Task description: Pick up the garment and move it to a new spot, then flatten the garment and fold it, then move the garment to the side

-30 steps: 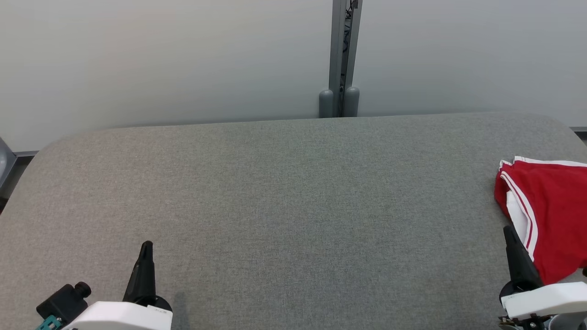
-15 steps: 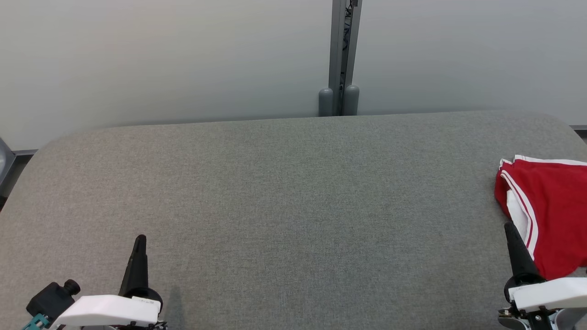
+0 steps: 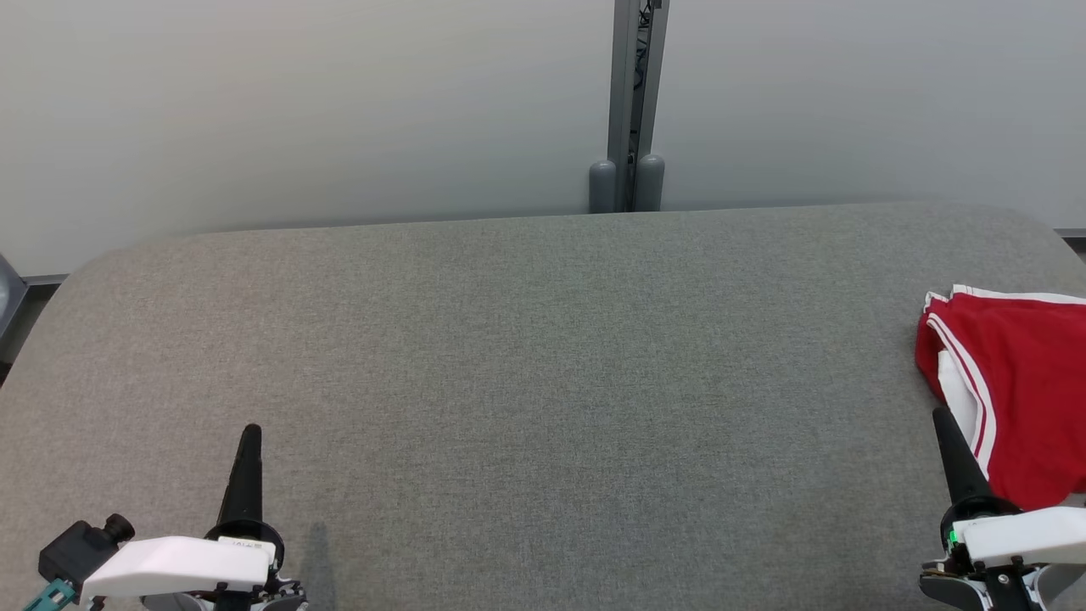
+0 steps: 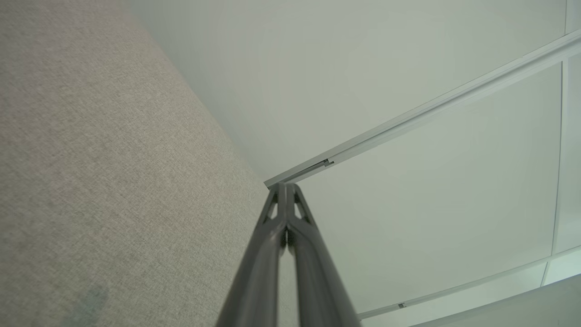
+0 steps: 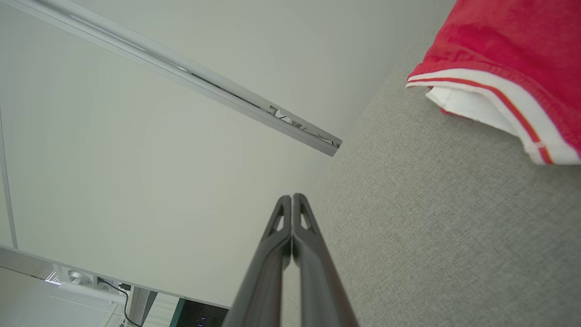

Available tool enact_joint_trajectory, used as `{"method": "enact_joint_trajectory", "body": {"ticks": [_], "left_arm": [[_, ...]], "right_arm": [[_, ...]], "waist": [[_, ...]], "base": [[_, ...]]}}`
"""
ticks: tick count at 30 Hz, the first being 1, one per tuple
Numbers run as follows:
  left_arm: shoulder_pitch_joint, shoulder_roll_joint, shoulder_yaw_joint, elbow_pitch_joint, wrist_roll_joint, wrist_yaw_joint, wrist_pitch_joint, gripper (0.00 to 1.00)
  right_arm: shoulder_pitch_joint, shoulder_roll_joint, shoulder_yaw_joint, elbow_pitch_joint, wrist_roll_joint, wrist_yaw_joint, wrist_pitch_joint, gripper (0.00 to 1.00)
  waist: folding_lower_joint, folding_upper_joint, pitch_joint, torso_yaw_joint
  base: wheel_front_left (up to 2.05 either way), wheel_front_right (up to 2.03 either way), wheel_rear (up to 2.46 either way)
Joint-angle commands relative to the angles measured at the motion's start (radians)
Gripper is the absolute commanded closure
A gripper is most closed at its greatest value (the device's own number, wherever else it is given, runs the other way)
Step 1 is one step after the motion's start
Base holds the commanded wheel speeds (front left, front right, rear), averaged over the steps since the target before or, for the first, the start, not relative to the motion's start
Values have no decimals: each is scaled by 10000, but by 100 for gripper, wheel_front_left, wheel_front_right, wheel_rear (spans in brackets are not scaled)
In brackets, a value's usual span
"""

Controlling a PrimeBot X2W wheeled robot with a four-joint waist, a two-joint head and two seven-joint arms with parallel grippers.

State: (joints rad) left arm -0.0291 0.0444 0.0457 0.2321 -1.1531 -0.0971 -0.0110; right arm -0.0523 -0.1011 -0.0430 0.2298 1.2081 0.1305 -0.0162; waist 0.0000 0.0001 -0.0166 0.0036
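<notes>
Garment (image 3: 1014, 382), red with white stripes, lay at the right edge of the grey padded surface (image 3: 543, 356), cut off by the head view's right side. The right gripper (image 3: 942, 420) had its two dark fingers pressed together on nothing. Its tip pointed far, just beside the garment's near-left hem but apart from it. The left gripper (image 3: 249, 434) was likewise clenched and empty at the near left, well apart from the garment. Beyond the surface's far edge stood a pale wall (image 3: 339, 110) with a grey post (image 3: 632, 102).
</notes>
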Motion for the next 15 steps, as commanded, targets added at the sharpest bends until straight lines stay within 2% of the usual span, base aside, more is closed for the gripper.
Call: {"method": "enact_joint_trajectory", "body": {"ticks": [1,15], "left_arm": [[-308,56,83,-72,-298,-80,62,100],[-482,66,268,-13,-1547,-168,415,100]], "right_arm": [[-232,-30,-75,-76,284,3,104,100],[-333,124,-275,-14,1385,3,473,100]], "waist": [[0,-1,6,-1],[0,-1,52,-10]], "base": [[0,0,0],[0,0,0]]}}
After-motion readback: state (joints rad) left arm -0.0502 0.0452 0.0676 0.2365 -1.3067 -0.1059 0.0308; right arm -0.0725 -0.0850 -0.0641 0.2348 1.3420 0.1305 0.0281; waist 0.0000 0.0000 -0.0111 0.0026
